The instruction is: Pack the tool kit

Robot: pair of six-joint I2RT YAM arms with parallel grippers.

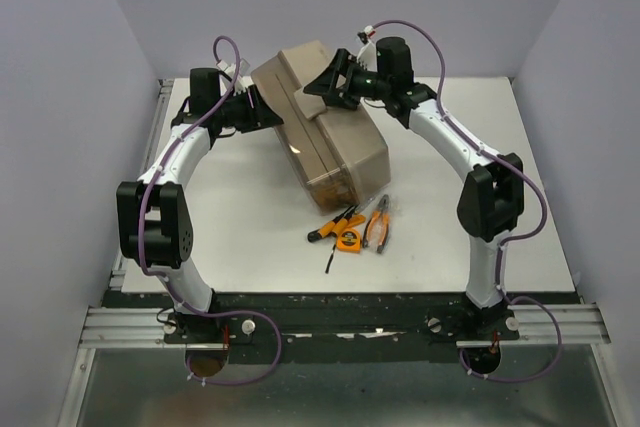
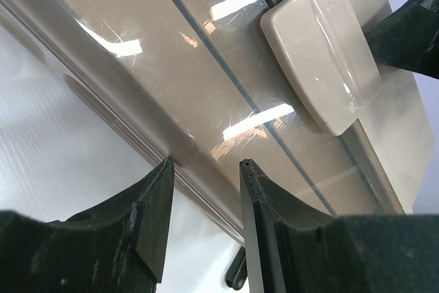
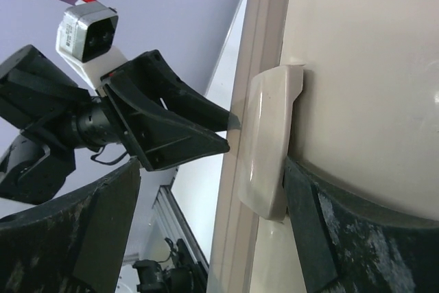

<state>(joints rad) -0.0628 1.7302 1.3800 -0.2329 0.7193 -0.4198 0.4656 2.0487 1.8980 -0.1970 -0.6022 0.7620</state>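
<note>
The beige toolbox point(image 1: 325, 117) lies closed and askew at the back middle of the table, its smoky side point(image 2: 206, 53) facing my left wrist camera. My left gripper point(image 1: 266, 112) is partly closed at the box's left long edge; its fingertips point(image 2: 206, 164) straddle the box's rim. My right gripper point(image 1: 320, 94) is open around the beige latch point(image 3: 266, 142), with one finger point(image 3: 309, 231) tucked behind it and the other well clear. The latch also shows in the left wrist view point(image 2: 319, 46). Orange-and-black screwdrivers point(image 1: 335, 222), a tape measure point(image 1: 349, 239) and pliers point(image 1: 378, 228) lie on the table in front of the box.
A thin black screwdriver point(image 1: 328, 258) lies just in front of the tool cluster. A metal rail point(image 1: 150, 147) runs along the table's left edge. Purple walls close in the left, back and right sides. The two grippers face each other across the box top.
</note>
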